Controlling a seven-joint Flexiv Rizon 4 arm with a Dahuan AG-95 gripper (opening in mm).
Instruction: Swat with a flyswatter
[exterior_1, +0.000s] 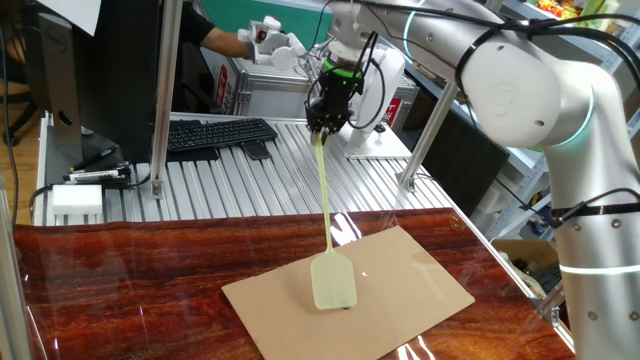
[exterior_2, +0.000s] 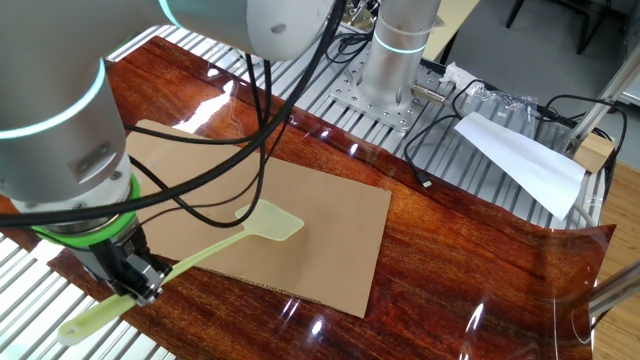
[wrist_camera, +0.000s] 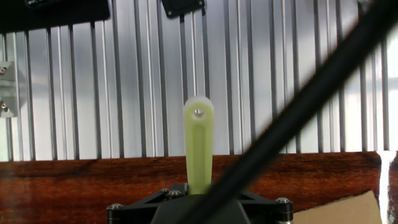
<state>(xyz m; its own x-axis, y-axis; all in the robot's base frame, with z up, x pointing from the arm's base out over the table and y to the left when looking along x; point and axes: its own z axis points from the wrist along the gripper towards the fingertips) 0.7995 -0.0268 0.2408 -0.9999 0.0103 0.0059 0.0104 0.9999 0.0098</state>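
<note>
Hand view: hand (wrist_camera: 198, 198) clamped on the flyswatter (wrist_camera: 198, 144) handle — holed end pokes out beyond. Fixed views — mesh head rests on a cardboard sheet (exterior_1: 400, 275) atop the tabletop (exterior_1: 130, 285).

A glossy reddish wood tabletop (exterior_1: 150, 280) carries a tan cardboard sheet (exterior_1: 400, 275) and adjoins a ribbed aluminium bench (exterior_1: 250, 185). On the bench sit a black keyboard (exterior_1: 215, 133), a white box (exterior_1: 77, 198) and metal posts (exterior_1: 165, 95). Overhead light glints off the wood.

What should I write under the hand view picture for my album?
The claw grips the yellow-green flyswatter by its handle, above a ribbed metal table.
</note>
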